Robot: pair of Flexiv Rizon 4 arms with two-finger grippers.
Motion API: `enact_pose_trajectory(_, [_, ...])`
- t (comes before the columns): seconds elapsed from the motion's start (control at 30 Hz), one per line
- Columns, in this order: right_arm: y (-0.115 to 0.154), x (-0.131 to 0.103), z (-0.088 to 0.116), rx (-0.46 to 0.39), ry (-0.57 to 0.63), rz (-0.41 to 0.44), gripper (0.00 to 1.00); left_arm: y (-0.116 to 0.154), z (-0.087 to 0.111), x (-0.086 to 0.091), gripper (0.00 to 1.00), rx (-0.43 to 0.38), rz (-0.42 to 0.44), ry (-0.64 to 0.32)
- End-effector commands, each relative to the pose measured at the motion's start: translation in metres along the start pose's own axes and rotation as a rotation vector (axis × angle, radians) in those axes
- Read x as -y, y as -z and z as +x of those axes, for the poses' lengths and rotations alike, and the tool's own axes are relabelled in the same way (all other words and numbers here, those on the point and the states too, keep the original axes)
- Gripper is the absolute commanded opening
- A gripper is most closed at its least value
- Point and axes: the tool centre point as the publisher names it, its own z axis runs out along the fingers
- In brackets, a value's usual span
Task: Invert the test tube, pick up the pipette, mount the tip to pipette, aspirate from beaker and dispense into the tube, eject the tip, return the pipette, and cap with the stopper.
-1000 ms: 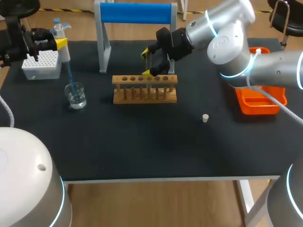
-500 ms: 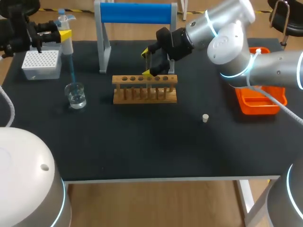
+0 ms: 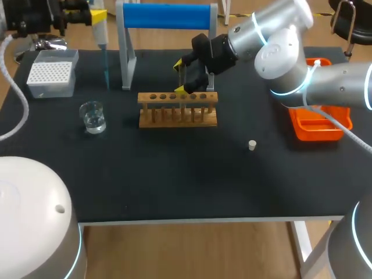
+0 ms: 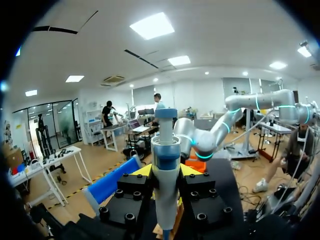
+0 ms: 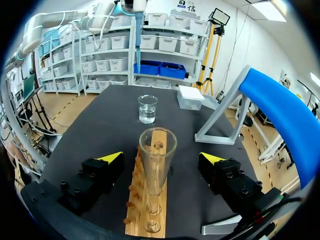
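High over the table's far left, my left gripper (image 3: 95, 16) is shut on the pipette (image 3: 101, 35); its blue tip hangs in the air between the tip box (image 3: 52, 72) and the blue stand (image 3: 168, 17). The left wrist view shows the pipette (image 4: 166, 170) clamped between that gripper's (image 4: 166, 174) yellow tips. My right gripper (image 3: 181, 78) is open over the wooden rack (image 3: 177, 108). A clear test tube (image 5: 156, 165) stands mouth up in the rack (image 5: 150, 210), between that gripper's (image 5: 161, 159) wide-spread fingers and untouched. The beaker (image 3: 93, 116) with water stands left of the rack.
A small white stopper (image 3: 251, 145) lies on the black mat right of the rack. An orange tray (image 3: 317, 125) sits at the right edge. From the right wrist the beaker (image 5: 148, 109) and tip box (image 5: 192, 97) lie beyond the rack.
My left arm has lifted the pipette out of the beaker and carried it up and to the right, toward the blue stand. The right arm has not moved.
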Motion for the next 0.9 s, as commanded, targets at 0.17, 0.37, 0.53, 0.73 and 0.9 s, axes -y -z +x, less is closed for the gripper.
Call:
enact_pose_trajectory(0.17, [0.0,0.0,-0.001,-0.002,0.0,0.003,1.0,-0.036,0.009,0.043,0.0,-0.055,0.017,0.015])
enact_pose_trajectory(0.37, [0.0,0.0,-0.001,-0.002,0.0,0.003,1.0,-0.064,0.016,0.062,0.0,-0.107,0.033,0.052])
enact_pose_trajectory(0.53, [0.0,0.0,-0.001,-0.002,0.0,0.003,1.0,-0.085,0.021,0.073,0.0,-0.145,0.053,0.049])
enact_pose_trajectory(0.73, [0.0,0.0,-0.001,-0.002,0.0,0.003,1.0,-0.107,0.021,0.078,0.0,-0.177,0.059,0.052])
enact_pose_trajectory(0.9, [0.0,0.0,-0.001,-0.002,0.0,0.003,1.0,-0.119,0.018,0.079,0.0,-0.191,0.063,0.05])
